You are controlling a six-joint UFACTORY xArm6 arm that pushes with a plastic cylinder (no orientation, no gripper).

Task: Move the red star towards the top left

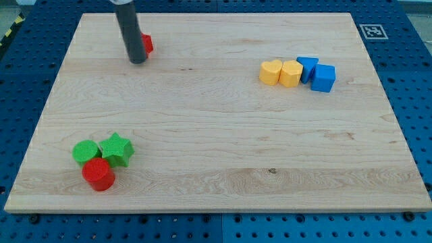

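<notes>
Near the top left corner of the pale wooden board [216, 128], my tip [138, 61] touches the red star [146, 44], which the smooth dark rod mostly hides. No jaws exist on this rod. Toward the top right edge sit a yellow heart, a yellow hexagon and two blue blocks [307, 67] [323, 78] in a row. By the bottom left corner cluster a green cylinder [84, 152], green star [117, 149] and red cylinder [98, 174].
</notes>
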